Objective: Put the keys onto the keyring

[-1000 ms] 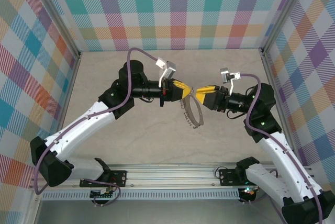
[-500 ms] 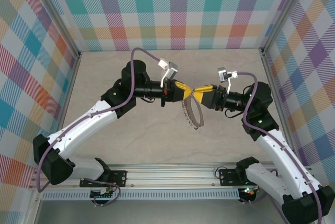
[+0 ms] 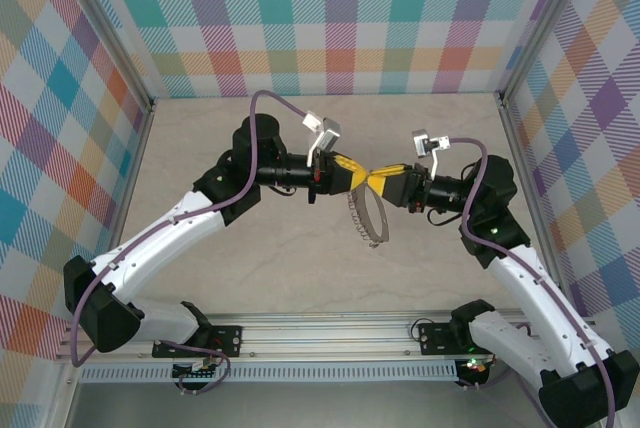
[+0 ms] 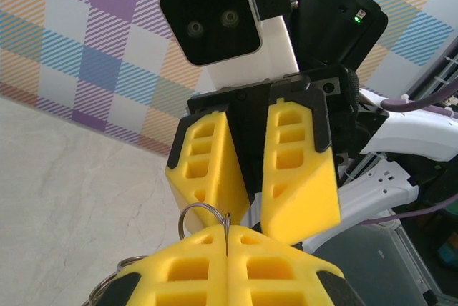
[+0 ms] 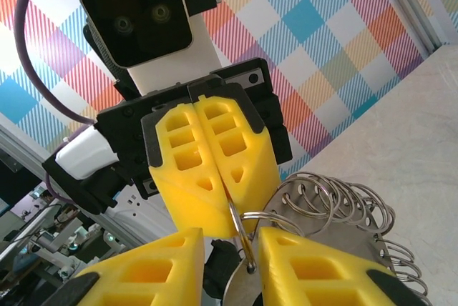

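The keyring (image 3: pixel 366 216), a large silvery ring rimmed with several small loops, hangs above the table between the two arms. My left gripper (image 3: pixel 367 176) is shut on one thin loop (image 4: pixel 197 213) at its top, seen edge-on between the yellow pads (image 4: pixel 227 238). My right gripper (image 3: pixel 379 176) faces it tip to tip, jaws apart. In the right wrist view its fingers (image 5: pixel 230 236) straddle that same loop (image 5: pixel 247 245) without pinching it, and the rest of the keyring (image 5: pixel 343 206) fans out to the right. The keys are out of view.
The beige table (image 3: pixel 250 268) lies below the hanging ring. Checked walls (image 3: pixel 330 18) and metal frame posts (image 3: pixel 520 138) close in the sides and back. The mounting rail (image 3: pixel 330 333) runs along the near edge.
My right gripper has moved left until its tips meet the left gripper's, and its jaws have narrowed around the held loop. The left gripper stays shut on the keyring.
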### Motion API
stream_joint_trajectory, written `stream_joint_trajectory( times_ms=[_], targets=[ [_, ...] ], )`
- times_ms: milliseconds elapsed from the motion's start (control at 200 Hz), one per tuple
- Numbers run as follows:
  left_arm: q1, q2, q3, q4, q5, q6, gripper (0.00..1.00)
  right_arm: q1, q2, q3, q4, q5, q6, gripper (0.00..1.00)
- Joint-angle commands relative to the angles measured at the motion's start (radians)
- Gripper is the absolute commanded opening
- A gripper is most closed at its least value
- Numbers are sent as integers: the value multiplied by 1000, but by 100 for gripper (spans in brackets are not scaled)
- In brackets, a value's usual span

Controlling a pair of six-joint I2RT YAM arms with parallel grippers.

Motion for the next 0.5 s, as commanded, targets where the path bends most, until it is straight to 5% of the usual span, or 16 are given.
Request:
stream_joint_trajectory(
  times_ms=[0,495],
  targets=[
    [5,5,48,21,27,-4,0,11,8,16,38,-24,-18,23],
    [1,4,45,0,39,6,0,15,-21,29,-56,33,-91,15]
  ],
)
